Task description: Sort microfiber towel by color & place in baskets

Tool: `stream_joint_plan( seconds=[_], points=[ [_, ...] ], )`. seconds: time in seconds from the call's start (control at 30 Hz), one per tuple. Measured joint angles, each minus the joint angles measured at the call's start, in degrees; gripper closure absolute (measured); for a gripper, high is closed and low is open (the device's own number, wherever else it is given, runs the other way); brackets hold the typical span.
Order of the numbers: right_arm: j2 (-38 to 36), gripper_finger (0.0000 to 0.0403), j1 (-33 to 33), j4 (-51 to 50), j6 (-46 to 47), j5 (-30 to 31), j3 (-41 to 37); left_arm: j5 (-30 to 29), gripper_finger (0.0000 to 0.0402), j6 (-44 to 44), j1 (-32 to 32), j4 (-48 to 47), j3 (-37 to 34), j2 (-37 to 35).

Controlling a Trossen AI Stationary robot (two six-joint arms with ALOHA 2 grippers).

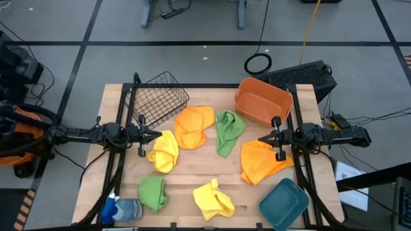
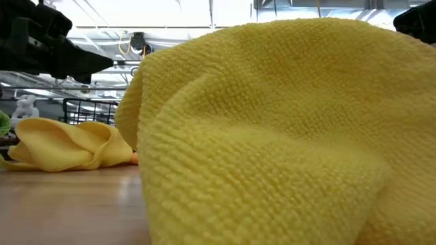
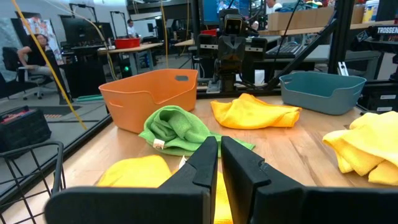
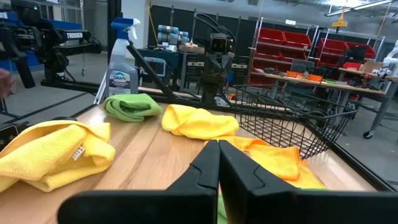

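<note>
Hovering with fingers closed and empty, the left gripper [image 1: 158, 135] sits just beside a yellow towel [image 1: 164, 151], near the wire basket [image 1: 157, 97]. Facing it, the right gripper [image 1: 260, 139], likewise closed on nothing, sits above an orange towel [image 1: 260, 162], between the orange basket [image 1: 262, 101] and teal basket [image 1: 284, 205].

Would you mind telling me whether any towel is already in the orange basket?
No, the high view shows the orange basket with nothing inside, and all six towels lie on the table.

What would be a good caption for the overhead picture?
Six scattered towels, three empty baskets, and two shut grippers, left gripper and right gripper, waiting.
</note>
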Motion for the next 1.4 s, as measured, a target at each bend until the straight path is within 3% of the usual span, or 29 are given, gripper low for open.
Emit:
stream_joint_plan(
  seconds=[1.13, 1.4],
  points=[
    [0.0, 0.0403, 0.0, 0.5, 0.0, 0.0, -0.1, -0.4, 0.0372, 0.3, 0.0, 0.6, 0.2, 0.0],
    [0.0, 0.0403, 0.0, 0.7, 0.0, 0.0, -0.1, -1.1, 0.0395, -1.5, 0.0, -0.6, 6.7, 0.1]
  ],
)
